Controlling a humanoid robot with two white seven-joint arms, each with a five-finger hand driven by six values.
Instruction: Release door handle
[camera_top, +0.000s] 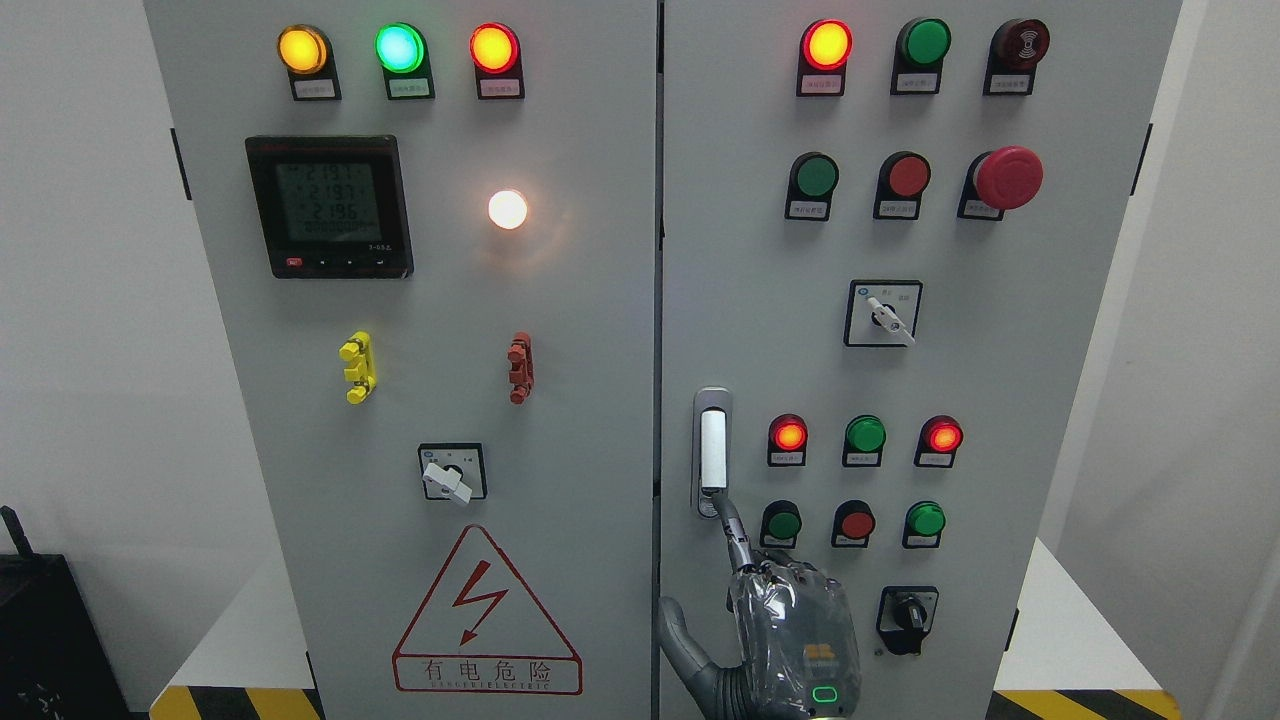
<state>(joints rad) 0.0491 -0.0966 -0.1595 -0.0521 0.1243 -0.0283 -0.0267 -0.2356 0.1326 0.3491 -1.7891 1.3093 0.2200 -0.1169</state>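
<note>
One fingertip at the foot of the door handle

The right hand has one of its fingers stretched up, touching the lower end of the one door handle on the right cabinet door; nothing is gripped. Three rotary switches and one red mushroom button show.

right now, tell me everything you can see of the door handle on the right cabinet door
The door handle is a slim upright lever with a white bar set in a silver-grey, metal-looking recessed frame with rounded ends. It sits at the left edge of the right door, beside the centre seam, left of a lit red lamp. It lies flush and vertical. One extended finger of the hand reaches up to its lower end.
</note>
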